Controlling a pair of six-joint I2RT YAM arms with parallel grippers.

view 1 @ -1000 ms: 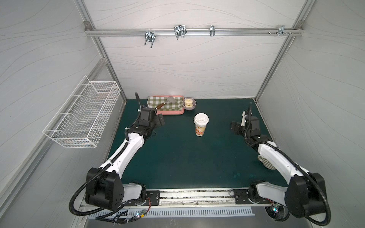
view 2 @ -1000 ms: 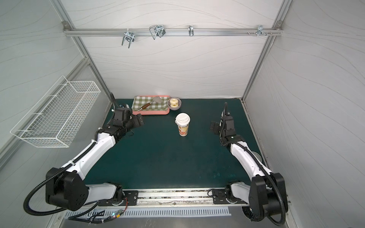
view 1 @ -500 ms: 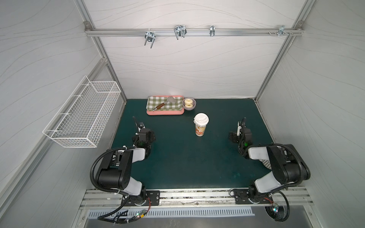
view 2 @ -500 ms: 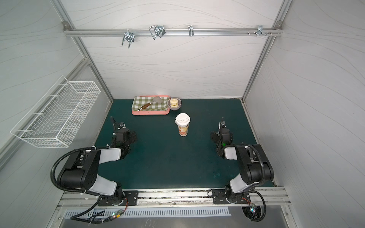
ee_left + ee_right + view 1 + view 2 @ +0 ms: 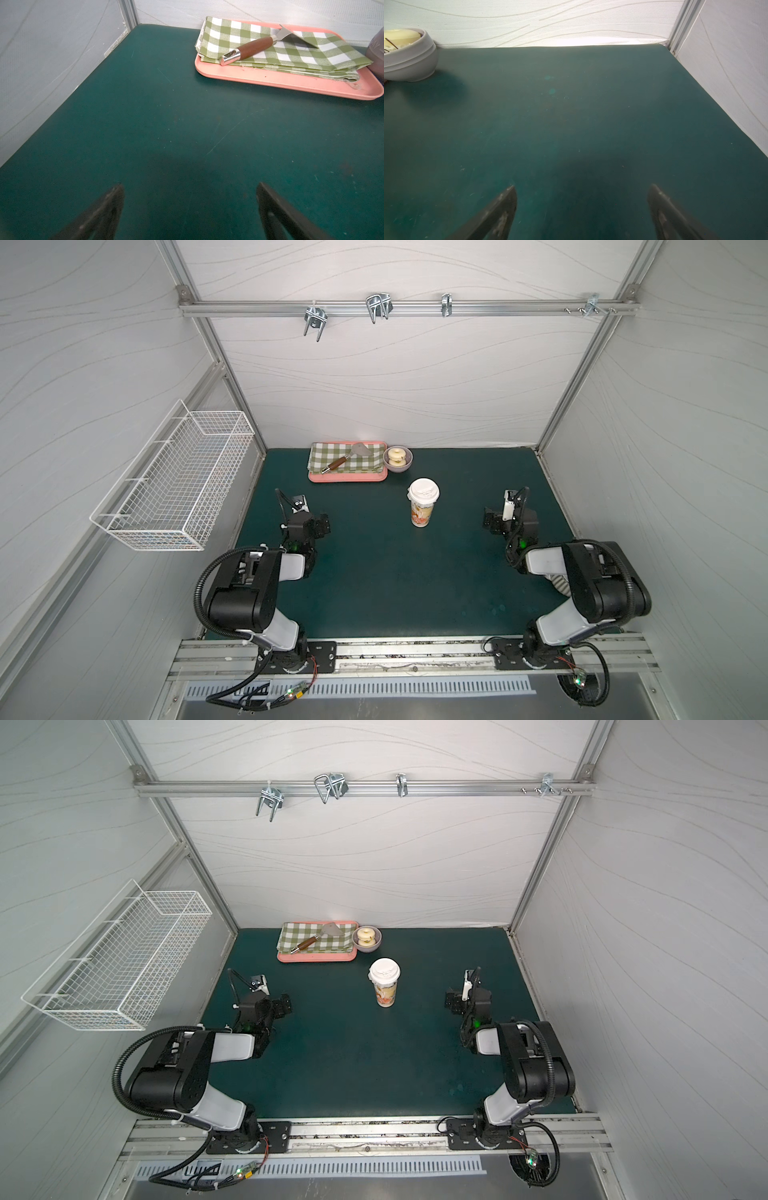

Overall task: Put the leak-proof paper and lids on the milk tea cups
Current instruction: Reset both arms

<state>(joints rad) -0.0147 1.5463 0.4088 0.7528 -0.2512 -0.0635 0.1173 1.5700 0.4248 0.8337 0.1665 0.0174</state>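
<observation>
The milk tea cup point(image 5: 422, 510) point(image 5: 385, 992) stands upright mid-table, cream with an orange-red picture. A white round cover point(image 5: 423, 491) sits on its mouth; from above I cannot tell whether it is the leak-proof paper. A ribbed greyish-white round thing point(image 5: 559, 585) shows partly under the right arm. My left gripper point(image 5: 322, 526) point(image 5: 189, 185) is open over bare mat, well left of the cup. At about the same distance on the cup's right is my right gripper point(image 5: 490, 522) point(image 5: 582, 187), also open and holding nothing.
A pink tray point(image 5: 349, 478) point(image 5: 291, 83) at the back holds a green checked cloth point(image 5: 332, 456) and a wood-handled spatula point(image 5: 343, 461). A lilac bowl point(image 5: 397, 459) point(image 5: 409, 62) stands beside it. A wire basket point(image 5: 174, 489) hangs on the left wall.
Both arms have pulled back from their stretched-out poses and folded near the front rail. Both grippers stayed open. The cup has not moved.
</observation>
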